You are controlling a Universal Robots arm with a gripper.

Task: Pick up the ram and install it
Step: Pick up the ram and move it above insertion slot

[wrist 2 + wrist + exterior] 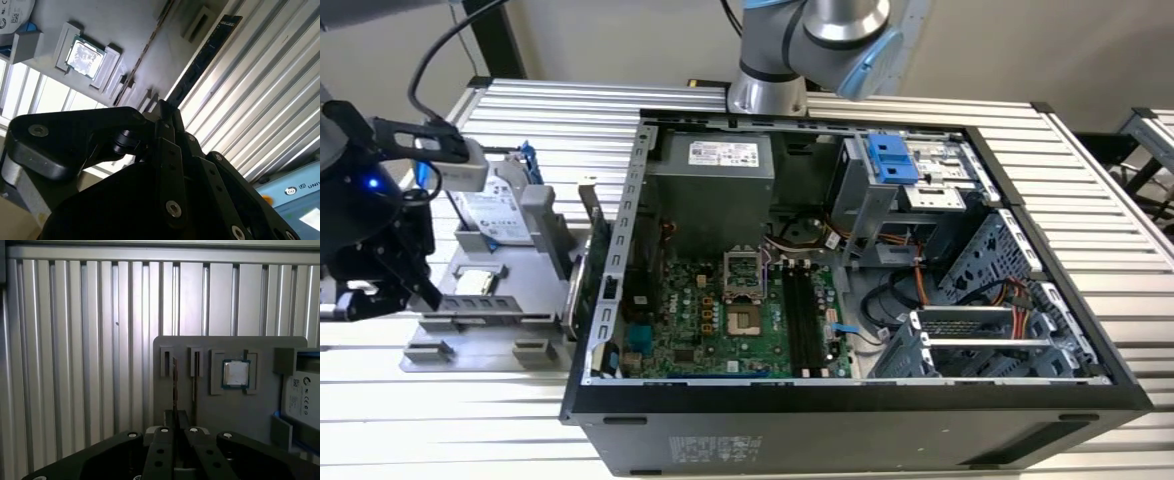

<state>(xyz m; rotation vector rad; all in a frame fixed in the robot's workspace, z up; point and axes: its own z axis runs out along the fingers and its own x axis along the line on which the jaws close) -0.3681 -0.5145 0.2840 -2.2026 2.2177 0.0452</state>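
Observation:
The ram is a long, thin dark stick, and my gripper is shut on one end of it, so the rest juts out past the fingertips. In the first wrist view the ram shows edge-on as a thin line running out from the gripper. It hangs above the grey parts tray, over the tray's two narrow slots. In the exterior view the gripper hovers over the tray at the exterior view's left, well apart from the open computer case.
The tray holds a small square chip and a labelled hard drive. Inside the case lie the green motherboard and its black memory slots. The ribbed metal table surrounds them. The arm's base stands behind the case.

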